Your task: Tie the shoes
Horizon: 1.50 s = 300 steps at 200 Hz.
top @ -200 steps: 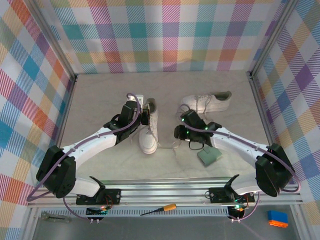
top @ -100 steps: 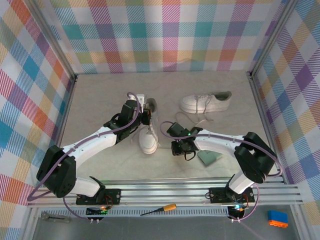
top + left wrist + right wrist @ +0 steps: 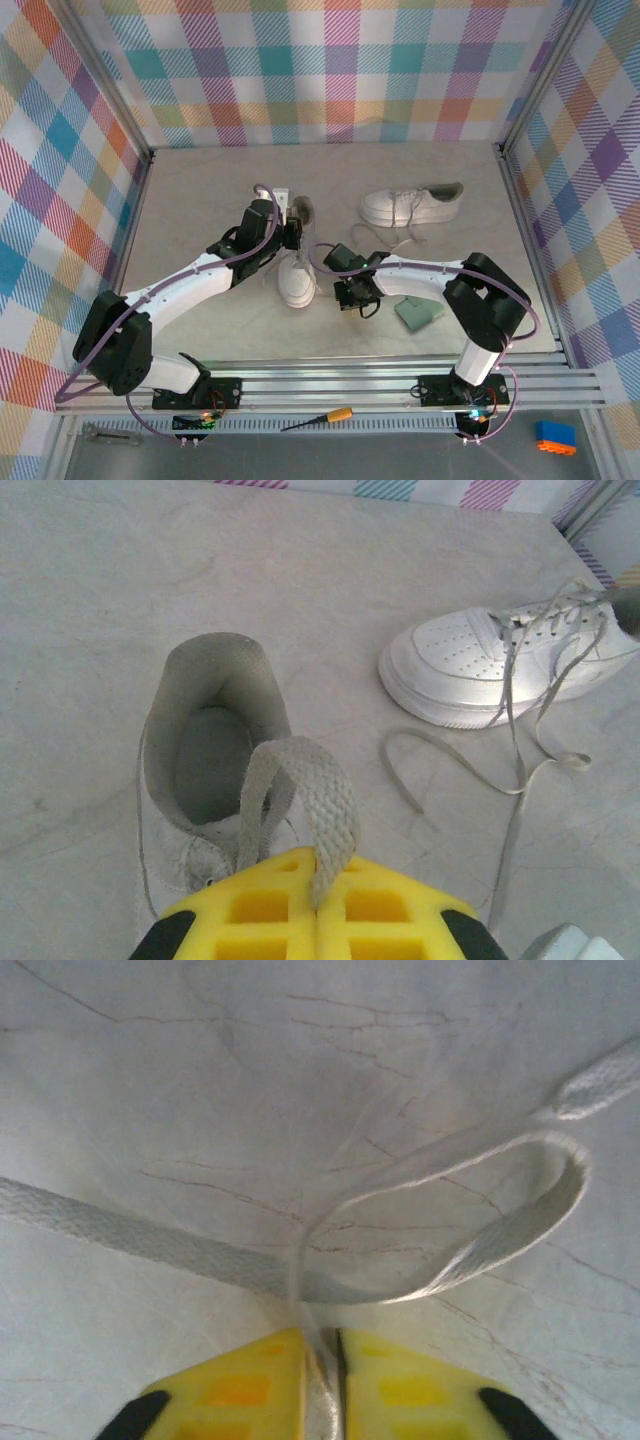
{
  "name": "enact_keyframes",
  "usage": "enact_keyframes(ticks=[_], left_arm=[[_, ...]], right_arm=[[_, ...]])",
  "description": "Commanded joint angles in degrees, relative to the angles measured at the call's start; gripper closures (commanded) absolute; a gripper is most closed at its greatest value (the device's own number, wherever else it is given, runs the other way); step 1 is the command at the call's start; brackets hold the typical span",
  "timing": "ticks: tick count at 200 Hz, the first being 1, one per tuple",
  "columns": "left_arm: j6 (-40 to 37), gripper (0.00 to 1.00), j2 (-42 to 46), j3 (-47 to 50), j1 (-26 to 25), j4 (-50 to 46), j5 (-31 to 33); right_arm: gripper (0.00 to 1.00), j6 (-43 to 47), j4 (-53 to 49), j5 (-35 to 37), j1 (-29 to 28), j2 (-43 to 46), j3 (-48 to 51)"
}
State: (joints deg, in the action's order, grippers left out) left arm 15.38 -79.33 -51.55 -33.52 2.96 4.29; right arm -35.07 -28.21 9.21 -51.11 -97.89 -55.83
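Smooth white leather-look shoes (image 3: 470,670), faint sheen; flat woven cloth laces (image 3: 150,1235), matt; matt stone-veined table (image 3: 200,190); smooth yellow plastic on left claw (image 3: 318,880) and right claw (image 3: 320,1360).

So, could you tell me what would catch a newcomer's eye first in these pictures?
Both yellow-fingered grippers pinch white laces: the left gripper holds a lace loop above the opening of the near sneaker, and the right gripper grips a lace strand lying on the table. The far sneaker sits back right, its laces loose.

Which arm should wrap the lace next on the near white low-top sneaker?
Right, probably: right gripper pinches the loose white flat lace on the grey table; left gripper anchors the white lace loop above the white low-top sneaker.
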Motion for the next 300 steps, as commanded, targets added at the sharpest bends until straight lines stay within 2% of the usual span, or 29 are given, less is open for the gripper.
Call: enact_keyframes(ticks=[1, 25, 55, 85, 149, 181, 244, 300], left_arm=[[-1.4, 1.0, 2.6, 1.3, 0.9, 1.7, -2.7], [-4.4, 1.0, 4.3, 3.7, 1.0, 4.7, -4.9], [-6.6, 1.0, 4.6, 3.6, 1.7, 4.3, -7.4], [-6.7, 1.0, 4.2, 3.9, 2.7, 5.3, -9.1], [-6.6, 1.0, 5.7, 4.7, 5.5, 5.2, -12.6], [-7.5, 1.0, 5.8, 4.5, 5.8, 4.9, -14.8], [-10.4, 1.0, 6.1, 5.9, 5.8, 6.7, -16.8], [-14.4, 1.0, 6.0, 7.8, 5.8, 9.9, -20.2]], right_arm=[[0.93, -0.3, -0.3, 1.5, -0.7, 6.2, 0.8], [0.97, 1.2, 0.3, 3.0, -0.3, 16.4, 1.3], [1.0, 2.7, 0.6, 2.7, 1.0, 25.0, -0.3], [1.0, 4.0, 0.8, 3.0, 2.1, 29.8, -3.4], [1.0, 8.9, 2.1, 11.6, 3.3, 39.0, -9.2], [1.0, 10.8, 0.4, 11.3, 3.8, 38.4, -12.4], [1.0, 12.4, 0.8, 5.6, 6.6, 29.4, -20.8], [1.0, 11.1, -2.5, -8.1, 11.2, 14.2, -37.2]])
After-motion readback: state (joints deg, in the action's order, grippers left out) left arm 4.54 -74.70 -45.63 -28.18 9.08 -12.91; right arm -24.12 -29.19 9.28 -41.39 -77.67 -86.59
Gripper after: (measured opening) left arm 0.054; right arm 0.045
